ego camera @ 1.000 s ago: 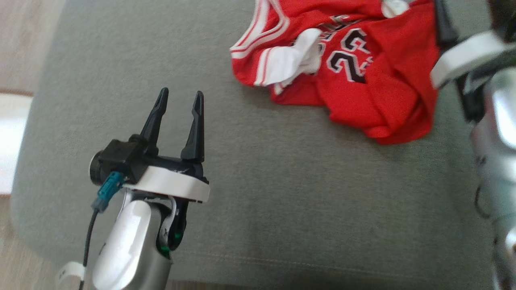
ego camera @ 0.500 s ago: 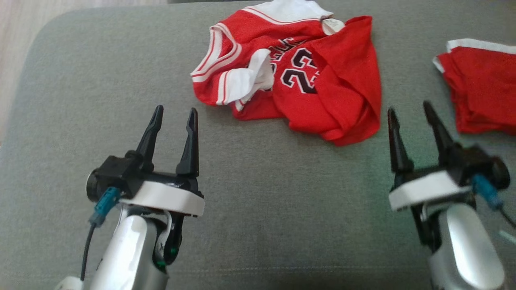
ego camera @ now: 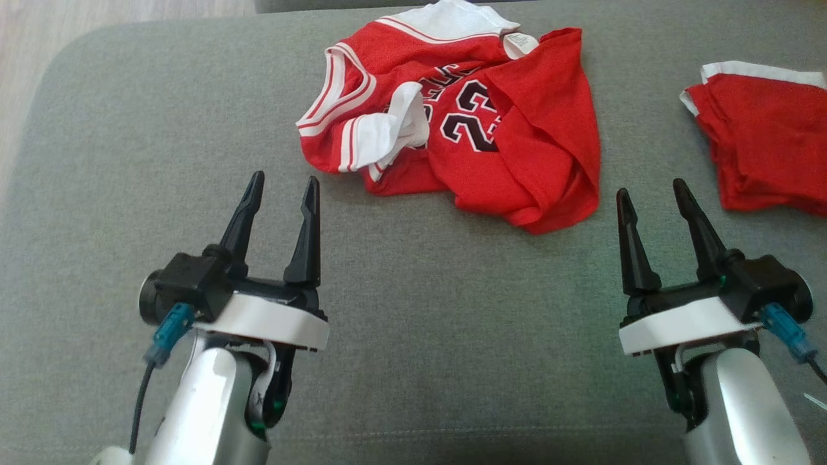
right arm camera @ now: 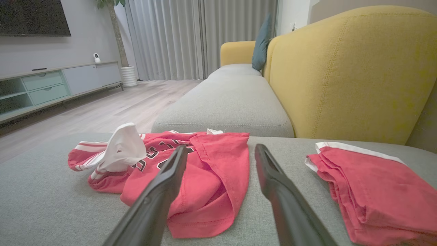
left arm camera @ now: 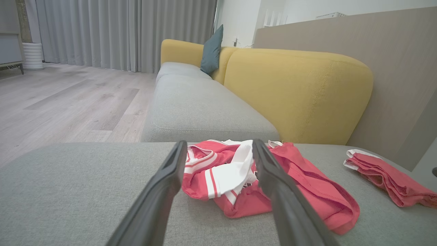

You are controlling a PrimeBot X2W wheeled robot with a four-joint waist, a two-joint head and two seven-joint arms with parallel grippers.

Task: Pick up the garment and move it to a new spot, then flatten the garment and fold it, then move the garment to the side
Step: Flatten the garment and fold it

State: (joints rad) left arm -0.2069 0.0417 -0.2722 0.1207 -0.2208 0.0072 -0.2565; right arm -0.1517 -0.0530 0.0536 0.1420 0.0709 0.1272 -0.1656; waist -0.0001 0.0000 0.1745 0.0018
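the grey cushion [ego camera: 413, 361] carries a crumpled red jersey [ego camera: 517, 148] and folded red shorts [ego camera: 762, 148], apart.

The head camera has swung round since a second ago, so the red number 23 jersey [ego camera: 465, 123], then crowded into the upper right corner, now lies at the top middle of the grey sofa cushion [ego camera: 452, 310]. The right pincer [ego camera: 649, 187], then only a blurred pale shape at the right edge, now shows sharp at the lower right with its jaws apart, and a second, folded red garment [ego camera: 762, 142] has come into the picture at the far right. The left pincer [ego camera: 284, 176] shows slightly lower in the picture.
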